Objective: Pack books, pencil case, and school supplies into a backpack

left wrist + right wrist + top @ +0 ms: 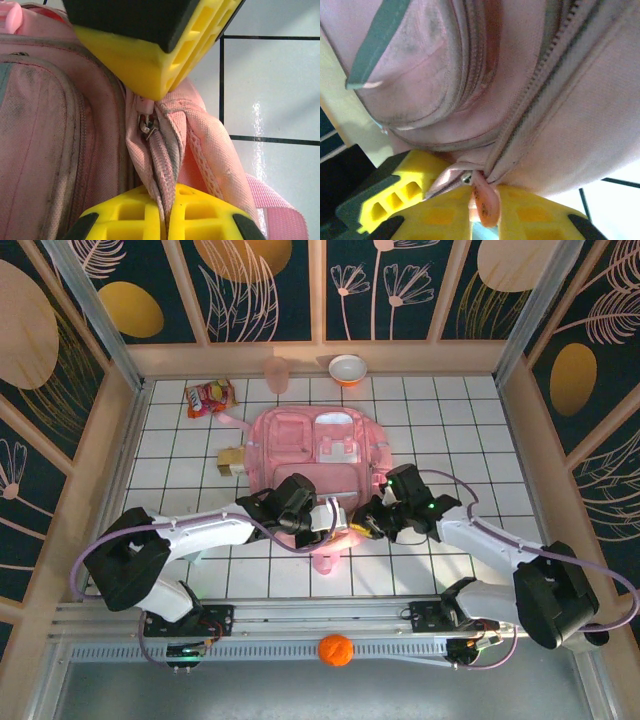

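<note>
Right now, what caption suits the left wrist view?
Left fingers pinch a fold of the backpack beside its zipper slider, white tiled table at right.

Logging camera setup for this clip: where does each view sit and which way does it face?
Top external: overhead behind the bases, looking down; both arms meet at the backpack.
Left wrist: on the left arm; left gripper pinching backpack fabric.
Right wrist: on the right arm; right gripper gripping a zipper pull.
Shared: all see the backpack's near edge.
</note>
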Tool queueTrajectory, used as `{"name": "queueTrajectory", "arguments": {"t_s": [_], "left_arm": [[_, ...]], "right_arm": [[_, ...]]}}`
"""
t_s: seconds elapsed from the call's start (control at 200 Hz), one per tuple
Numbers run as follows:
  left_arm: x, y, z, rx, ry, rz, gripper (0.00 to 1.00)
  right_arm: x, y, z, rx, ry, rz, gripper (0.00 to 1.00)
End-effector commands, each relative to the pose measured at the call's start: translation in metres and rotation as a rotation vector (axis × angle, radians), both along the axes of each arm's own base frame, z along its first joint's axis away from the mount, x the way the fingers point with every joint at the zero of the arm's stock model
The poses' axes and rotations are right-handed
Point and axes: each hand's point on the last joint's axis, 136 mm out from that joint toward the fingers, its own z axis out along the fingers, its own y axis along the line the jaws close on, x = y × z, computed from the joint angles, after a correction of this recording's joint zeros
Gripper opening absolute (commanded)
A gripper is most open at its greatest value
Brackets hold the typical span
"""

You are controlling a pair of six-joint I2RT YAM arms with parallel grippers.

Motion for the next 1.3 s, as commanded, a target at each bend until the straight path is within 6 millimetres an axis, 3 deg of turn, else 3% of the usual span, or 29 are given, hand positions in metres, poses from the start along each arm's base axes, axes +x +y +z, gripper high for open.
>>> {"name": "queueTrajectory", "arguments": {"t_s": [0.0, 0.085, 0.24, 0.33, 0.591, 0.911, 1.056, 1.296], "left_arm": [[0.001, -0.012, 0.028, -0.108, -0.059, -0.04, 0.0], [0.001, -0.007, 0.023, -0.097, -0.062, -0.032, 0.0], [0.003, 0.002, 0.02, -0.089, -0.061, -0.011, 0.0], [0.004, 0.005, 0.029, -0.119, -0.074, -0.001, 0.0], [0.001, 0.006, 0.058, -0.221, -0.051, -0.008, 0.0], [0.005, 0.019, 0.074, -0.218, -0.118, -0.008, 0.0], [0.001, 0.019, 0.098, -0.259, -0.156, -0.035, 0.0], [-0.004, 0.017, 0.145, -0.353, -0.218, -0.066, 0.0]], "right_arm": [[0.009, -0.001, 0.006, -0.029, -0.038, -0.005, 0.08], [0.012, -0.006, 0.012, -0.046, -0.068, 0.007, 0.0], [0.018, -0.028, 0.024, -0.061, -0.121, 0.007, 0.0], [0.027, -0.037, 0.031, -0.038, -0.18, 0.008, 0.0], [0.047, -0.04, 0.053, -0.002, -0.398, 0.107, 0.0], [0.077, -0.075, 0.093, -0.049, -0.651, 0.106, 0.0], [0.094, -0.096, 0.092, -0.117, -0.705, 0.088, 0.0], [0.144, -0.147, 0.072, -0.153, -0.673, -0.118, 0.0]]}}
